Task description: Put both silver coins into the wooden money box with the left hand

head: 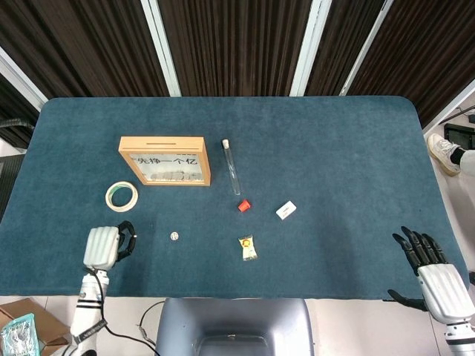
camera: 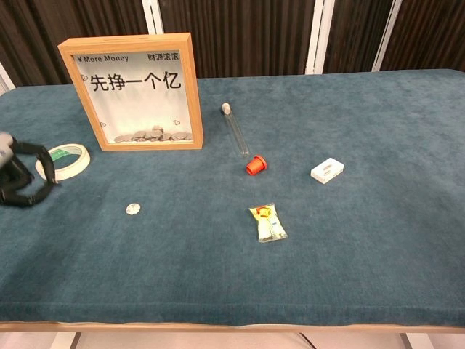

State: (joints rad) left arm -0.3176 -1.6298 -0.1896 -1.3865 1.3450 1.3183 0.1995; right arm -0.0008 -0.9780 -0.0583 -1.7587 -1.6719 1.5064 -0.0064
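Observation:
One silver coin (head: pixel 174 236) (camera: pixel 132 209) lies flat on the blue cloth, in front of the wooden money box (head: pixel 165 160) (camera: pixel 134 91). The box stands upright, with a slot on top and several coins behind its window. I see no second loose coin on the cloth. My left hand (head: pixel 104 247) (camera: pixel 18 174) hovers left of the coin, near the tape roll, with its fingers curled in and a coin held edge-on between their tips. My right hand (head: pixel 427 259) hangs off the table's front right corner with its fingers spread; the chest view does not show it.
A roll of tape (head: pixel 121 196) (camera: pixel 62 161) lies just beyond my left hand. Right of the box are a glass tube (head: pixel 231 167) (camera: pixel 235 131), a red cap (head: pixel 243 205) (camera: pixel 255 165), a small white box (head: pixel 286 211) (camera: pixel 327 170) and a yellow packet (head: pixel 247 248) (camera: pixel 267 222).

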